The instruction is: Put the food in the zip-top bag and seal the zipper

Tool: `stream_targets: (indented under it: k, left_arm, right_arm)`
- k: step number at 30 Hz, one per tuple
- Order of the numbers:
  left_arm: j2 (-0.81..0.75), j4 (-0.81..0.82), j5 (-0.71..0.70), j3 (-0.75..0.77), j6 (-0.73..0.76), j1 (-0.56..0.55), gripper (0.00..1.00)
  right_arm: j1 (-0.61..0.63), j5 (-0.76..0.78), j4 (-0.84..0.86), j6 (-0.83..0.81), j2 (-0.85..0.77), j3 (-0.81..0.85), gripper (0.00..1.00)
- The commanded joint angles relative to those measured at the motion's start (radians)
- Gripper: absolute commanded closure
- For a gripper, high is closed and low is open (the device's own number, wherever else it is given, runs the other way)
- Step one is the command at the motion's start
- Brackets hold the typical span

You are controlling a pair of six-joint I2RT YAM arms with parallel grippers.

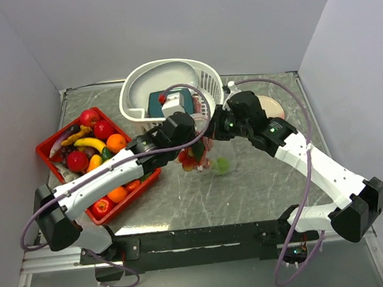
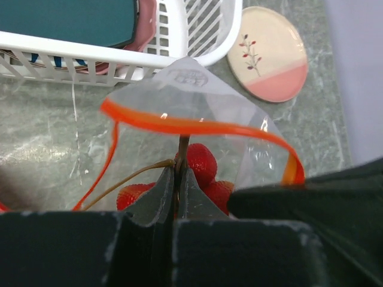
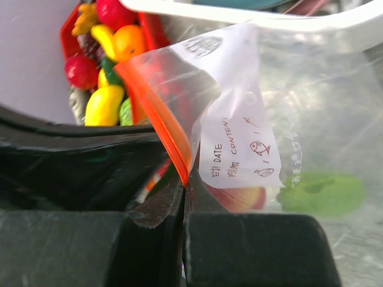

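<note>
While most food (image 1: 94, 149) sits in the red tray (image 1: 41, 150), left gripper (image 2: 178, 190) is pinched on the bumpy red fruit bunch's stem at the mouth of the zip-top bag (image 2: 197, 101), mid-table. Green piece (image 3: 323, 192) already in. Right gripper (image 3: 184, 190) clamps the zipper (image 3: 158, 119), unsealed. White basket (image 1: 135, 88) crowds close behind; plate (image 1: 273, 105) far right.

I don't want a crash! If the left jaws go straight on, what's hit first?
Likely the bumpy red fruit bunch the left gripper holds, then the far wall of the zip-top bag; depth unclear.
</note>
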Motion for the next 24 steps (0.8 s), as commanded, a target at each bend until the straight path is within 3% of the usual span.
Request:
stream_targets:
  k: [1,9,10,14,15,16,18,20,24]
  left_arm:
    - [0.064,0.005,-0.043,0.064,-0.007,-0.01,0.95]
    - [0.15,-0.11,-0.115,0.178,0.017,0.0,0.82]
    - [0.154,-0.113,-0.103,0.181,0.022,0.0,0.71]
    - [0.146,-0.127,-0.087,0.196,0.033,0.003,0.59]
    - [0.132,-0.126,-0.078,0.195,0.036,0.004,0.55]
    - [0.118,-0.121,-0.064,0.191,0.046,0.003,0.44]
    - [0.062,-0.075,0.015,0.167,0.062,0.004,0.39]
    - [0.019,-0.052,0.067,0.142,0.065,0.003,0.39]
    - [-0.088,-0.113,0.082,0.121,0.034,0.003,0.49]
  right_arm:
    - [0.001,-0.079,0.083,0.026,-0.013,0.017,1.0]
    - [-0.001,-0.065,0.07,0.029,-0.042,-0.026,1.0]
    - [0.001,-0.068,0.071,0.026,-0.038,-0.034,1.0]
    - [-0.001,-0.078,0.083,0.031,-0.029,-0.049,1.0]
    - [-0.001,-0.07,0.08,0.029,-0.027,-0.048,1.0]
    - [-0.001,-0.065,0.074,0.028,-0.024,-0.042,1.0]
    - [-0.002,-0.041,0.058,0.016,-0.019,-0.033,1.0]
    - [-0.002,0.005,0.042,0.0,-0.013,-0.017,1.0]
    - [-0.002,0.066,0.018,-0.015,-0.015,-0.008,1.0]
